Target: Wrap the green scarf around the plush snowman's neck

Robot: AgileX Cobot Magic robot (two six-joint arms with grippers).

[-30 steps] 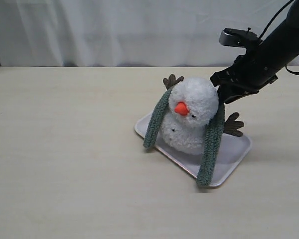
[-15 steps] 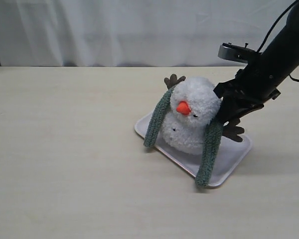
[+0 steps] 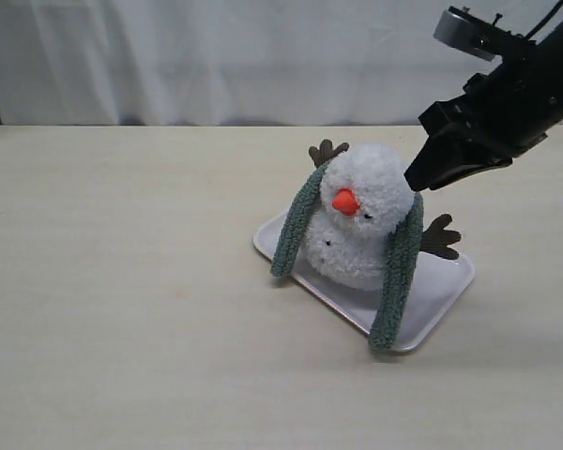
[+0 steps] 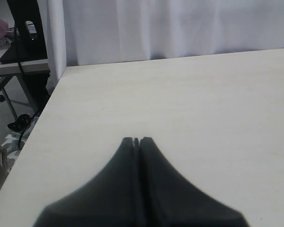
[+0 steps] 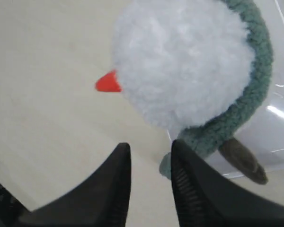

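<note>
Right gripper (image 3: 416, 182) (image 5: 149, 151): fingers slightly parted, nothing between them, hanging just above and to the right of the plush snowman (image 3: 361, 225), tips near its head. Left gripper (image 4: 137, 140): fingers pressed together, empty, over bare table (image 3: 122, 281), well apart from the toy. Snowman sits upright on a white tray (image 3: 446, 281), orange nose forward. Green scarf (image 3: 397, 272) loops behind the head; both ends hang down the front, one on each side, uncrossed, the longer right end reaching the tray's near rim.
</note>
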